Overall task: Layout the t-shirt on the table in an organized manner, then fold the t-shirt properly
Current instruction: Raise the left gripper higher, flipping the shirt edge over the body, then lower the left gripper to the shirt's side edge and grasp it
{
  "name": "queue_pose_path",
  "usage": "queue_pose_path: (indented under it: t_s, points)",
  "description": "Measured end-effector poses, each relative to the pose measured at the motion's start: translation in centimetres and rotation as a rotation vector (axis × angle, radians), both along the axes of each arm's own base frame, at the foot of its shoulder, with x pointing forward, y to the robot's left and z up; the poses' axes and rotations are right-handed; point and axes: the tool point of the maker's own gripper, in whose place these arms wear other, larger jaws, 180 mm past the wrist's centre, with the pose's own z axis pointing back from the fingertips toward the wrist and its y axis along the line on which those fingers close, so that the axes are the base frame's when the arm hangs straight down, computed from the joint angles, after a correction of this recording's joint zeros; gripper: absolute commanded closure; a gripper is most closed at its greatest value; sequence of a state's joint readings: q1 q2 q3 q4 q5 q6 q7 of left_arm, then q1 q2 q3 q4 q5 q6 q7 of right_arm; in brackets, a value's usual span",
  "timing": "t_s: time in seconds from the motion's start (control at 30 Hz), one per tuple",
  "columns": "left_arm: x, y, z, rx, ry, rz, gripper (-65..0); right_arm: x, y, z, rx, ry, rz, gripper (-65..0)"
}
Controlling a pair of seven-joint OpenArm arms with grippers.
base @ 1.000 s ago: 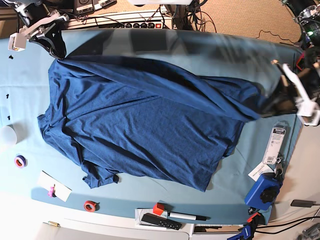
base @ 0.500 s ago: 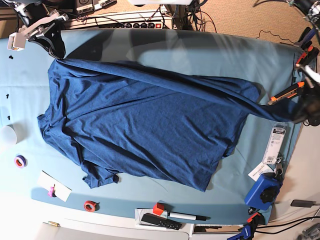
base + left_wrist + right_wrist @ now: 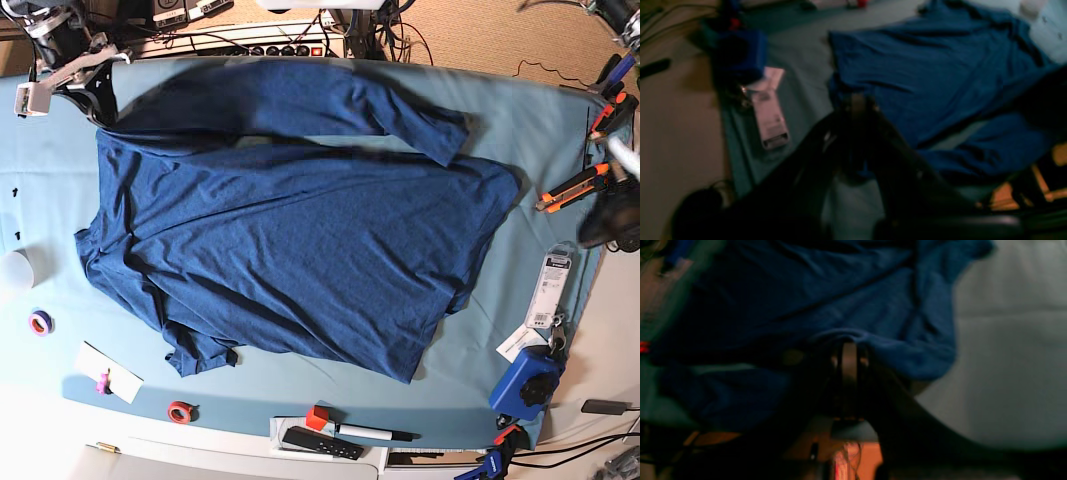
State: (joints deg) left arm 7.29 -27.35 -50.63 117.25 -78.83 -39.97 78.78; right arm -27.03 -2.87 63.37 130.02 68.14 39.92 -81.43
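One-sidedly gripping: pressing the right fingers shut on a fold of the t-shirt, up at the far left corner of the counter in the base view. Hanging the left fingers out past the opposite end, closed on nothing and apart from the cloth. Counting one t-shirt, lying wrinkled across the counter's middle with a sleeve flopped along its far edge; two rolls, one purple tape roll and one red tape roll; one white cup; one blue box.
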Motion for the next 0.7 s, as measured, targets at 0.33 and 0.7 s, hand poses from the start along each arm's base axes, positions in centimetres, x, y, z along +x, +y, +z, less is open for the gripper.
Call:
queue_pose_path:
  t_s: [0.33,0.7]
  points:
    - [-0.6,-5.6,-8.8,0.078,0.309,-0.201,-1.6,1.4,2.9,-0.7,0.048,0.002,0.104,0.0]
    - [-7.0,-6.3,-19.6,0.019,0.726,-0.213,-33.5,2.1,5.2,-1.1,0.087,0.003,0.184,0.0]
